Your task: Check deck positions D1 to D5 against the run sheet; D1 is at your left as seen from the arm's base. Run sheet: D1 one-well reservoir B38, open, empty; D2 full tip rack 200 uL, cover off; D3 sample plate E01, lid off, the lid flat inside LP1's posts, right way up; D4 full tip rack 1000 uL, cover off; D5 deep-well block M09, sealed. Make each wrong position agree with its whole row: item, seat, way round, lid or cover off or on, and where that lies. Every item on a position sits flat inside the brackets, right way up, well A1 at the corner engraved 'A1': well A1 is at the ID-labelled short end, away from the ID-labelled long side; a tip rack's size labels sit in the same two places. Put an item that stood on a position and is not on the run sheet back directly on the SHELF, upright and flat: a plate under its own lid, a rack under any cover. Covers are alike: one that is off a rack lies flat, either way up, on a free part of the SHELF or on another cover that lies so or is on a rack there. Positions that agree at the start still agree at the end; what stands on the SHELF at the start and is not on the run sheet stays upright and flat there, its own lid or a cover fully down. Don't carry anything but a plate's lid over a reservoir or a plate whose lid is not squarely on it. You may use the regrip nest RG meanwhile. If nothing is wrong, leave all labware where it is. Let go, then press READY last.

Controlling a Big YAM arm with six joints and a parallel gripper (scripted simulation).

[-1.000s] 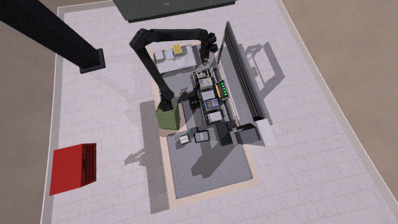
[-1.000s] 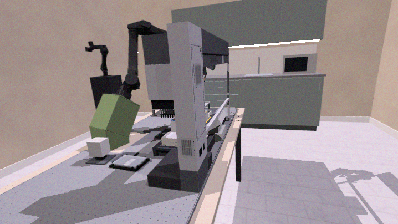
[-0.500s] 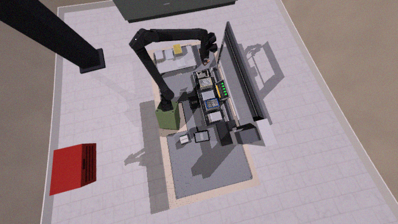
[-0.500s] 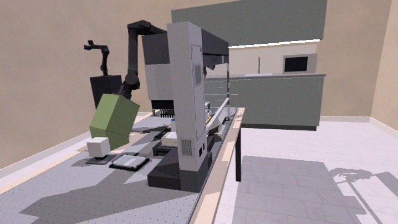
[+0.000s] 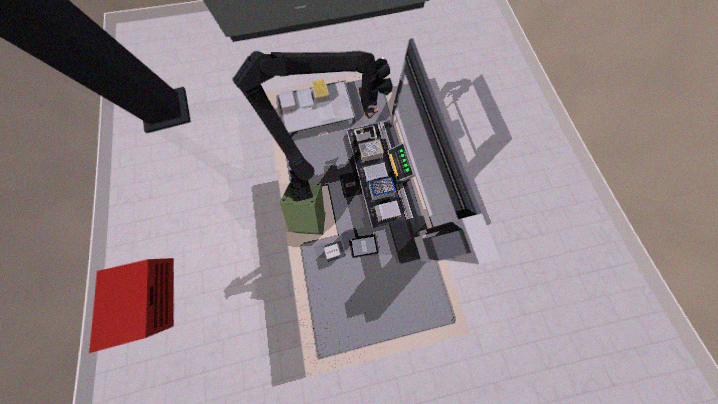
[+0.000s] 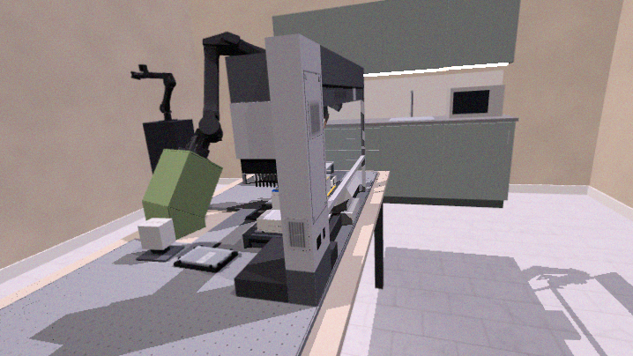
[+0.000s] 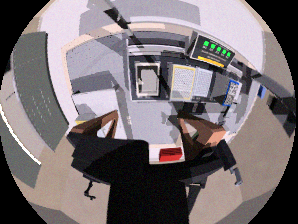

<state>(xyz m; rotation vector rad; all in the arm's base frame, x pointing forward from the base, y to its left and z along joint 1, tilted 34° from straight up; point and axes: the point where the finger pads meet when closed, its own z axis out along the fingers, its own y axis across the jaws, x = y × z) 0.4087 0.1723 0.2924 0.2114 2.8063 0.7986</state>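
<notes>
Gripper (image 7: 143, 129) wide open, wrist view only

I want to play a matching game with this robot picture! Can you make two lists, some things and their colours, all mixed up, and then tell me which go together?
Things:
1. the box under the arm's foot
2. the big box alone on the floor
3. the small box on the shelf, nearest the gripper
4. the row of little lights beside the deck

Colours:
A. yellow
B. green lights
C. red
D. green box

Pairs: 1-D, 2-C, 3-A, 4-B.

The gripper is open and holds nothing.
</notes>
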